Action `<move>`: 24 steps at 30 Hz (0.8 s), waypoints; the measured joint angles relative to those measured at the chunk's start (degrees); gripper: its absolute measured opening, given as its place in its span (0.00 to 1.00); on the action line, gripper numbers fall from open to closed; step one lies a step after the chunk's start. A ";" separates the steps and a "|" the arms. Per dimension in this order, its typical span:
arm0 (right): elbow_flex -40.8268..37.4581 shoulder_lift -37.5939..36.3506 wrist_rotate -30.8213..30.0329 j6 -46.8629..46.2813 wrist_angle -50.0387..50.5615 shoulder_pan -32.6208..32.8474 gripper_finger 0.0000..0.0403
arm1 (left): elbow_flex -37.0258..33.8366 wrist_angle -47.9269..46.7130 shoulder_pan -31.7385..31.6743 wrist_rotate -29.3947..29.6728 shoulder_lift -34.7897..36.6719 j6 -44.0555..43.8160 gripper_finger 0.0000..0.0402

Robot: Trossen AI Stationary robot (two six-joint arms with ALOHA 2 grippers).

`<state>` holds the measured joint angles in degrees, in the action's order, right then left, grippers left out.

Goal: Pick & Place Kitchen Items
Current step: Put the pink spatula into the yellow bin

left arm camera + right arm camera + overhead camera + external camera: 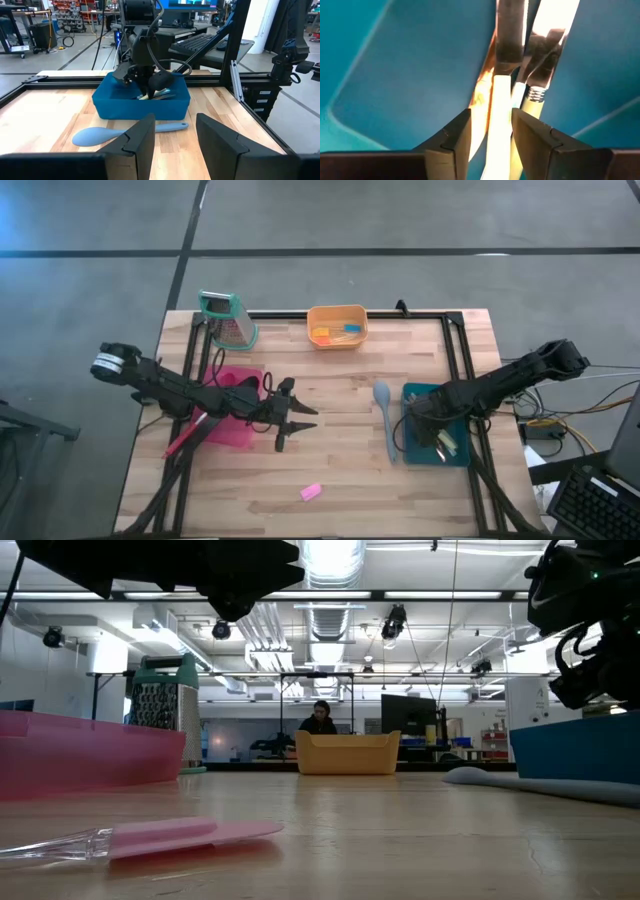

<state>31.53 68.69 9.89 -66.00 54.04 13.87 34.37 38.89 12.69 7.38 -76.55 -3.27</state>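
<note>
My right gripper (491, 117) points down into the blue bin (455, 458) at the table's right, and it is open. Its fingers stand on either side of a pale-handled piece of metal cutlery (501, 100). That piece lies on the bin floor beside more slim cutlery (547, 45). A pale-blue spoon (384, 420) lies flat on the wood just left of the bin. My left gripper (292, 418) hovers open and level beside the pink bin (232, 435). A red spoon's handle (183, 444) sticks out of that bin. A small pink tool (311, 492) lies near the front edge.
A green-topped metal grater (230, 320) and an orange tub (337, 338) stand at the far edge. A black frame (455, 350) runs along the table's back and sides. Bare wood lies in the middle between the two bins. A person sits far off behind the tub (320, 718).
</note>
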 joint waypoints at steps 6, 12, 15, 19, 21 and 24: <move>1.20 -0.02 0.00 1.18 0.09 0.00 0.37 | 0.00 0.00 -0.02 -0.02 0.00 0.00 0.37; 3.06 -0.02 0.30 2.28 0.20 0.00 0.41 | 0.00 -0.01 -0.02 -0.02 0.00 0.00 0.37; 5.14 -0.02 0.50 3.22 1.25 0.00 0.44 | 0.00 0.00 -0.02 -0.02 0.00 0.00 0.37; 9.31 -0.04 0.47 4.44 4.74 0.00 0.47 | 0.00 0.00 -0.02 -0.02 0.00 0.00 0.37; 11.54 -0.04 0.48 4.55 6.10 0.00 0.48 | 0.00 -0.02 -0.01 -0.02 0.00 0.00 0.37; 14.47 -0.04 0.48 4.74 6.19 0.00 0.49 | 0.00 -0.02 -0.02 -0.02 0.00 0.00 0.37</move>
<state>46.00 68.64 10.37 -61.25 60.23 13.87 34.37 38.87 12.67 7.35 -76.55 -3.27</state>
